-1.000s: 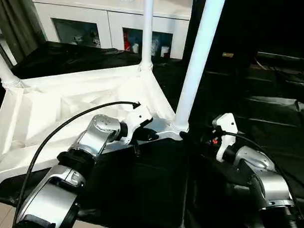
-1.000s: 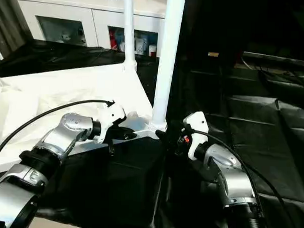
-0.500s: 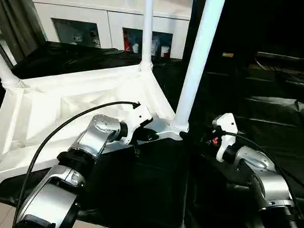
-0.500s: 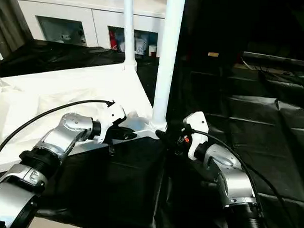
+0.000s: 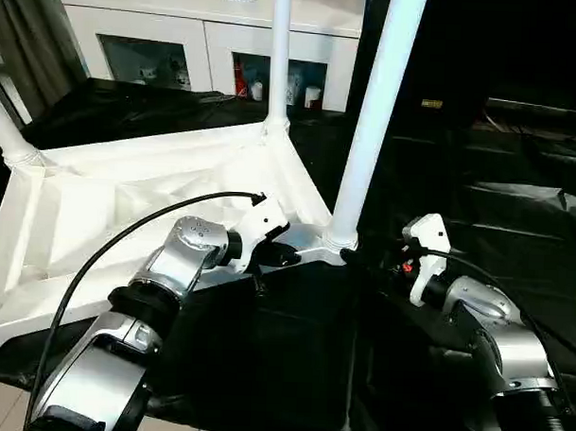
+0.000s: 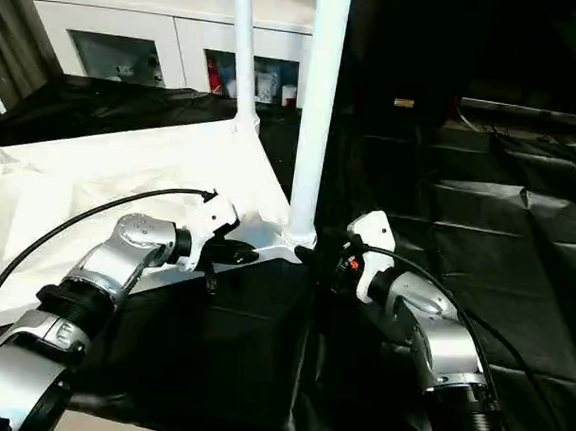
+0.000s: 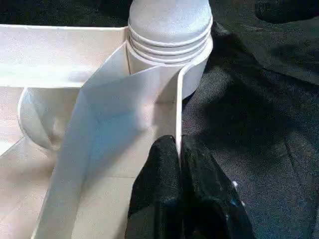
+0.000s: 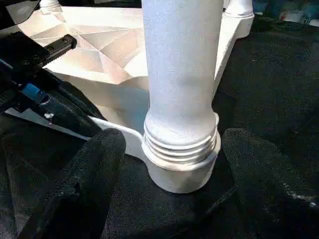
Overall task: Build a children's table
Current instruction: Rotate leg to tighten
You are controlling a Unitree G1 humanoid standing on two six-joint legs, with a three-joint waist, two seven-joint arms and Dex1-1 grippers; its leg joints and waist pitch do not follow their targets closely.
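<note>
The children's table (image 5: 127, 210) was found upside down on black sheeting (image 5: 515, 214), ribbed underside up, with three legs seen standing in corner sockets. The nearest leg (image 5: 372, 124) rose from the corner closest to both arms, its ribbed collar seated in the socket (image 8: 182, 149). The left gripper (image 7: 179, 164) was pinched on the thin rim wall of the top just beside that socket, fingers (image 7: 159, 184) pressed either side of the edge. The right gripper (image 8: 172, 159) was held spread, one finger at each side of the leg's base, neither pad (image 8: 99, 164) seen touching it. A white cabinet (image 5: 209, 33) with glass doors stood behind.
</note>
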